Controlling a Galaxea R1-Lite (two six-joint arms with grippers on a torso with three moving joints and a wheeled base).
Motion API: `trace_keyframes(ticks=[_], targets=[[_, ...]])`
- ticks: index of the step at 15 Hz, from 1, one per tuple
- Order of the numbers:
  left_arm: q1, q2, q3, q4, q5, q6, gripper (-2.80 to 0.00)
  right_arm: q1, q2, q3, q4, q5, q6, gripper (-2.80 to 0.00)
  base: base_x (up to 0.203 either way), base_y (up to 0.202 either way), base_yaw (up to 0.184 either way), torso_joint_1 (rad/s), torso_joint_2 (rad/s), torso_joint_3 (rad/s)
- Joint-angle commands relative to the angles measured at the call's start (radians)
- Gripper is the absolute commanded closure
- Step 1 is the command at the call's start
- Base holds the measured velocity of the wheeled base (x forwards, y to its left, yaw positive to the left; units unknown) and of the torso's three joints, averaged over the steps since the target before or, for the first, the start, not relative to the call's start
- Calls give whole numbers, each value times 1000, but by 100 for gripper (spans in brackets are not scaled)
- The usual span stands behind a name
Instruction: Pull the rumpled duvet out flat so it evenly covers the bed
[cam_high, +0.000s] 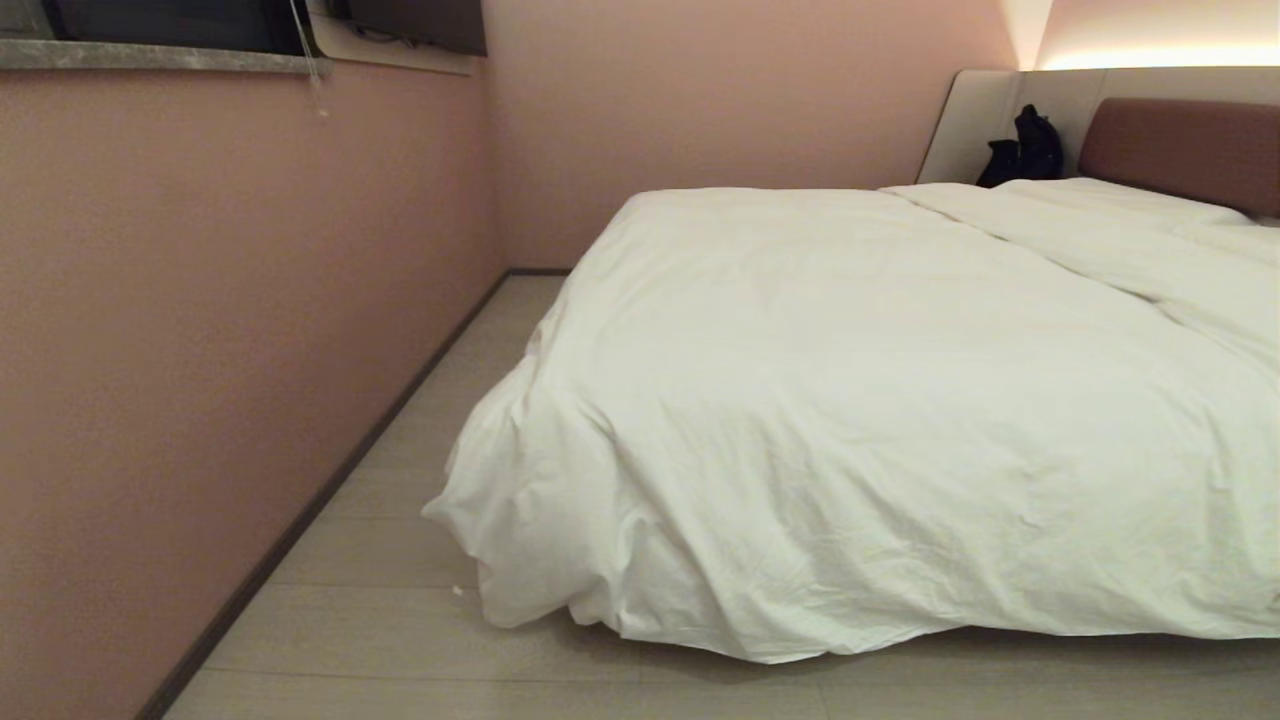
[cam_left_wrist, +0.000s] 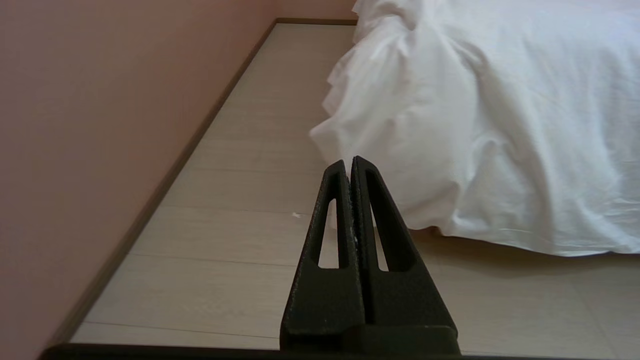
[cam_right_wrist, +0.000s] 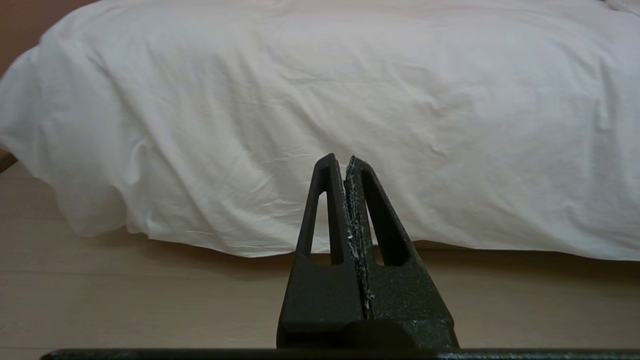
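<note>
Both your black hands, left hand (cam_left_wrist: 348, 165) and right hand (cam_right_wrist: 340, 162), hang clenched and empty short of the puffy white duvet (cam_high: 860, 400), which droops off the low bed's corner to the pale floor (cam_high: 380, 620).

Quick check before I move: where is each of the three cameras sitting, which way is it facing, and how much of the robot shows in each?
Head view: high, looking down at the duvet on the bed; no arm shows.
Left wrist view: low, facing the floor and the duvet's hanging corner; shut left gripper shows.
Right wrist view: low, facing the duvet's hanging edge; shut right gripper shows.
All three share the duvet.
</note>
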Motion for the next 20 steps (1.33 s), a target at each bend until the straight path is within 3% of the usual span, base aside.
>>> trace_keyframes(ticks=[1,20], targets=[[0,0,0,0,0,0,0,0,0,0,-1,0,0,0,0,201,2,5,2,5],[0,0,0,1,0,-3,0,0,0,0,-1,0,0,0,0,197,-1,2,3,2]])
